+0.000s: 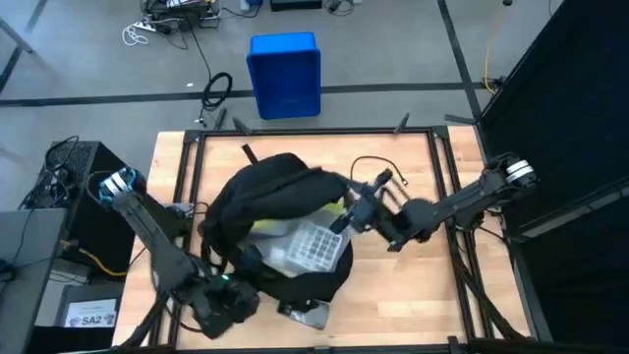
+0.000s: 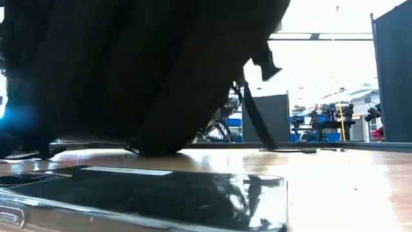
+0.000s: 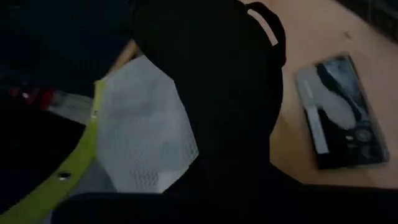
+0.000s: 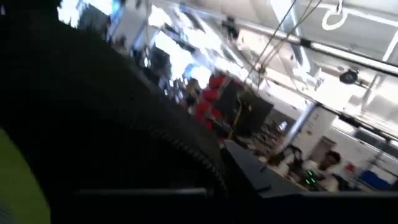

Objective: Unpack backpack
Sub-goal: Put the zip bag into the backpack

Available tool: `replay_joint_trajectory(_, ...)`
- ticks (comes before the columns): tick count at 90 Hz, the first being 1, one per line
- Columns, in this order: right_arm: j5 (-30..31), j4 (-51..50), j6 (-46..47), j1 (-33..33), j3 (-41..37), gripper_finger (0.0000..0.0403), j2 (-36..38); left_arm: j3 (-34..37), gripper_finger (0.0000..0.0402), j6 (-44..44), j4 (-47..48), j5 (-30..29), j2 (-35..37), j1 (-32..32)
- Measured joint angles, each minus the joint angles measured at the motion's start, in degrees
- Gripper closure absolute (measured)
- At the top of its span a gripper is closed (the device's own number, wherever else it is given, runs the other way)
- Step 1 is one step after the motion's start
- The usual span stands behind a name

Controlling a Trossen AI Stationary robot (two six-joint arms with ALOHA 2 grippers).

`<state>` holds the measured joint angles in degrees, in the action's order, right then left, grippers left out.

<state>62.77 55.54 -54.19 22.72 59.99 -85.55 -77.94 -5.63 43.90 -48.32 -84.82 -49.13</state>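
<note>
Two dark arms met at the backpack (image 1: 265,197), a rounded black fabric bag slumped in the middle of the wooden table (image 1: 423,285). Its mouth gaped, showing yellow-green lining (image 3: 68,171) and a white, finely dimpled sheet (image 1: 313,244) inside. The right gripper (image 1: 346,214) sat at the bag's open rim; I couldn't tell how its fingers stood. The left gripper (image 1: 221,295) lay at the bag's near edge, likewise unreadable. Beside the bag lay a flat, glossy black phone (image 3: 342,112).

Dark jointed arms — silvery bases (cables trailing).
</note>
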Motion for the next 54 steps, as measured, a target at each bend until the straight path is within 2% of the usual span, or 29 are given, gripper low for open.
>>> replay_joint_trajectory(20,-2.5,0.0,-0.4,1.2,0.0,0.0403,8.1,1.3,0.0401,-2.1,-0.6,-3.0,11.6,-2.7)
replay_joint_trajectory(35,-2.4,-0.7,-0.3,1.0,0.0,0.0403,10.1,1.3,0.0402,-3.1,-0.9,-3.7,16.4,-3.2)
replay_joint_trajectory(44,0.5,-4.9,0.4,-0.6,0.1,0.0403,9.9,1.3,0.0401,-3.0,-0.4,-4.4,18.3,-3.1)
replay_joint_trajectory(54,2.1,-12.6,5.2,-2.3,0.1,0.0403,9.8,1.3,0.0401,-1.4,-0.1,-1.6,18.7,-1.1)
